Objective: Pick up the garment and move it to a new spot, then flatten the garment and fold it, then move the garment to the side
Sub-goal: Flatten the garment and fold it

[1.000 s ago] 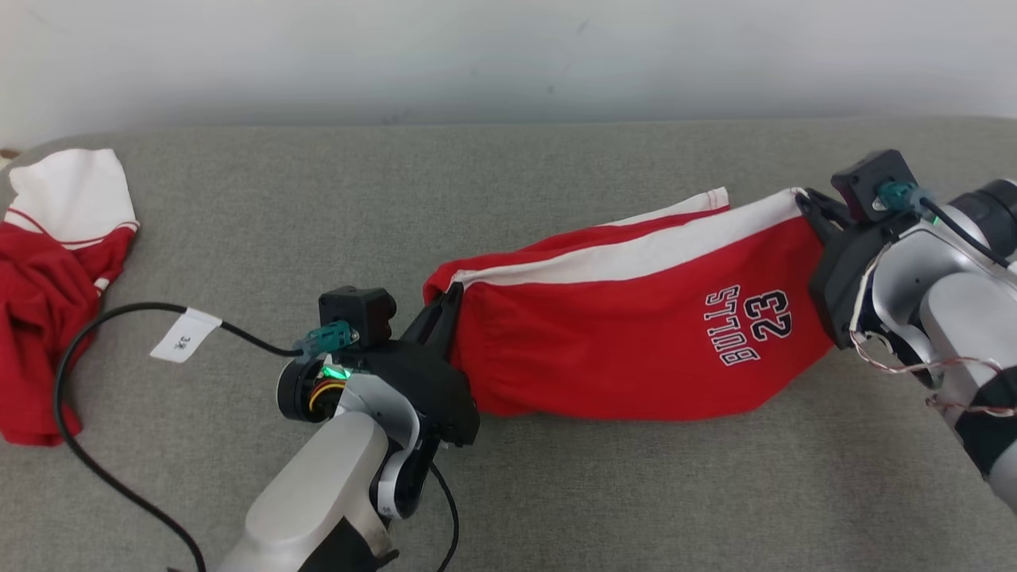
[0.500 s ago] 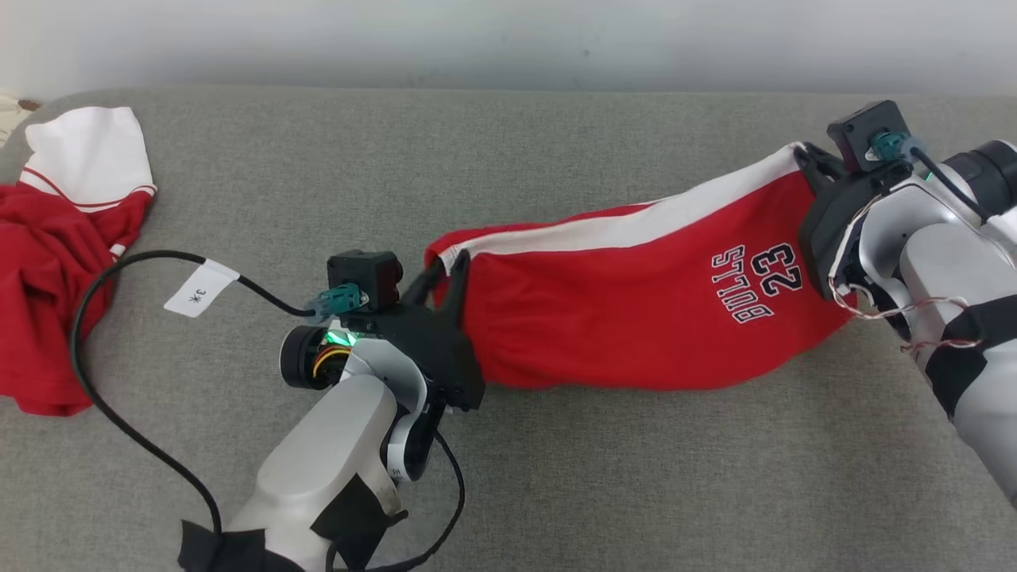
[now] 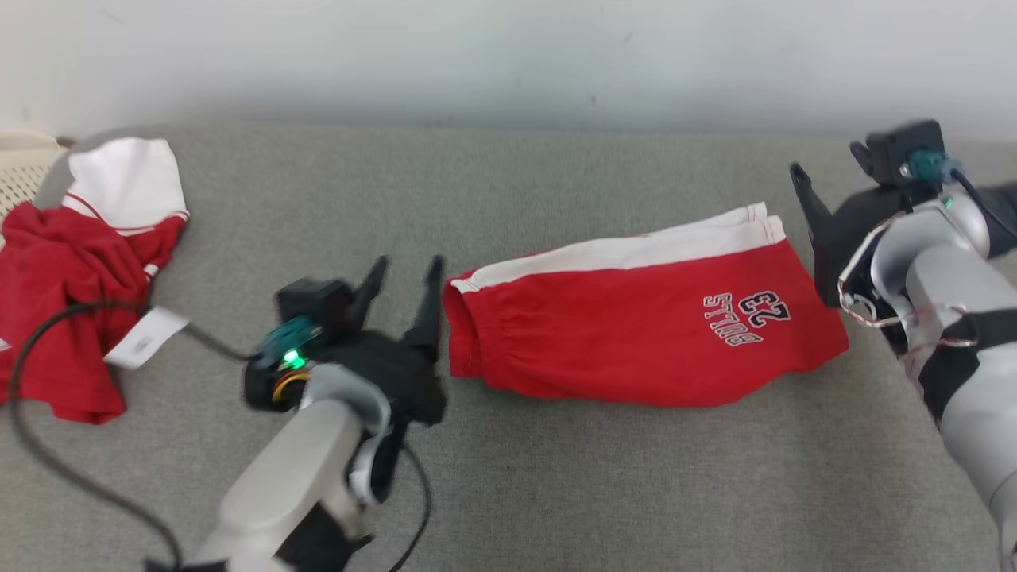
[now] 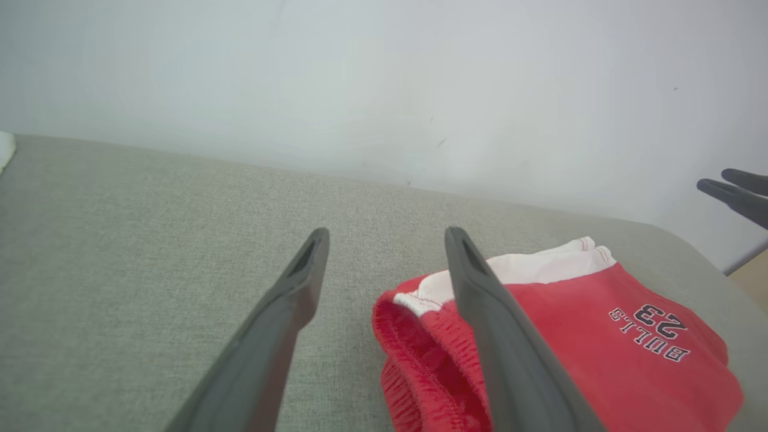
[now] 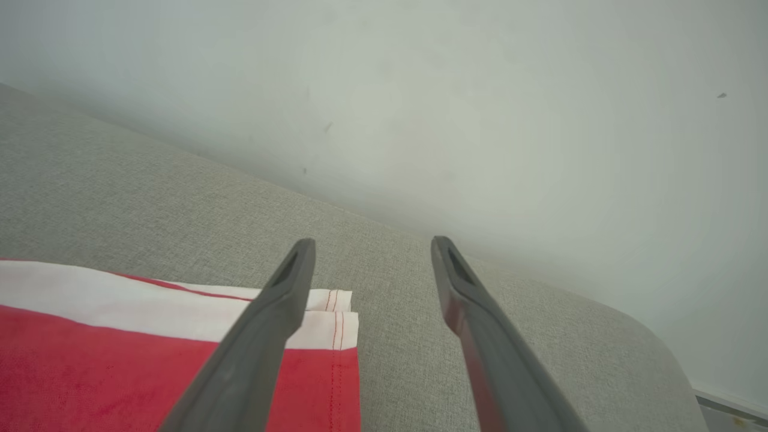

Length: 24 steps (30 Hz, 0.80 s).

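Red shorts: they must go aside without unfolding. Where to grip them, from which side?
Probably both short ends: the gathered waistband from the left with the left end effector, the white-striped hem corner from the right with the right end effector. The shorts lie flat and long, an open end effector beside each end.

Grey fabric surface (image 3: 556,492), pale wall (image 3: 508,56)

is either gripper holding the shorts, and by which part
Nothing is held: left gripper and right gripper are both open, beside the red-and-white fabric shorts lying on the grey cushion.
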Motion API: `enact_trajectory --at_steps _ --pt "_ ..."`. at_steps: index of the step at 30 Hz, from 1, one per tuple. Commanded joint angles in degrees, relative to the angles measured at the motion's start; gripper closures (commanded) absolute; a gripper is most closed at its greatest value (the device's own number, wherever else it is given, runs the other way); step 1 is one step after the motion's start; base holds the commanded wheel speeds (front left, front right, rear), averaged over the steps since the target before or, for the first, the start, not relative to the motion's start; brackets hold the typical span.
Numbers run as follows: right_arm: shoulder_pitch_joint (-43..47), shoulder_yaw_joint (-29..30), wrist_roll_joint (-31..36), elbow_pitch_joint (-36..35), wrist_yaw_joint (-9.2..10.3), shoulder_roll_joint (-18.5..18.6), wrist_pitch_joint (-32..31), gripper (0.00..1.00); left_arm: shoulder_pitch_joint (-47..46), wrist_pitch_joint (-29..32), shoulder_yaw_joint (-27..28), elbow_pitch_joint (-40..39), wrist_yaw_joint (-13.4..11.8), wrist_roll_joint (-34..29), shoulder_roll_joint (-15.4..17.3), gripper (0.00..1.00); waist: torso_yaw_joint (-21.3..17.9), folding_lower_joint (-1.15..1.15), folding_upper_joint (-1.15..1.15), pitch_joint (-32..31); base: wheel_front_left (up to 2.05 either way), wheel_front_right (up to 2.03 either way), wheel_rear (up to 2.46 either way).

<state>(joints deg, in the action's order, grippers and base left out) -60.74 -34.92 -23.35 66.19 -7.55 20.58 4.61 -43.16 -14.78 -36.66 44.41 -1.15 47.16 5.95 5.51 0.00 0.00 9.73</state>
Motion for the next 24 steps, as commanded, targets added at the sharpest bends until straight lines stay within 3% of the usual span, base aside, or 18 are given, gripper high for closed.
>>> enact_trajectory --at_steps 1,6,12,24 --pt "1.5 0.2 -0.6 0.4 0.13 -0.4 0.3 0.00 1.7 -0.4 0.6 -1.0 -0.3 -0.8 0.8 0.00 0.2 0.00 0.00 -2.2 0.00 0.00 0.00" --pt "5.7 2.3 -2.5 2.1 0.14 -0.4 2.6 0.00 13.5 -0.4 9.0 -16.7 -3.5 -7.8 4.6 0.00 0.1 0.00 0.00 -5.7 0.00 0.00 0.00" --pt "11.8 5.9 -5.3 5.2 0.14 -1.1 4.9 0.00 28.4 -0.4 14.2 -31.5 -4.9 -14.3 6.3 0.00 0.2 0.00 0.00 -7.4 0.00 0.00 0.00" --pt "16.7 12.0 -7.4 7.7 0.13 -1.1 3.5 0.00 40.4 -0.4 15.5 -44.4 -5.7 -19.5 3.3 0.00 3.1 0.00 0.00 -3.5 0.00 0.00 0.00"
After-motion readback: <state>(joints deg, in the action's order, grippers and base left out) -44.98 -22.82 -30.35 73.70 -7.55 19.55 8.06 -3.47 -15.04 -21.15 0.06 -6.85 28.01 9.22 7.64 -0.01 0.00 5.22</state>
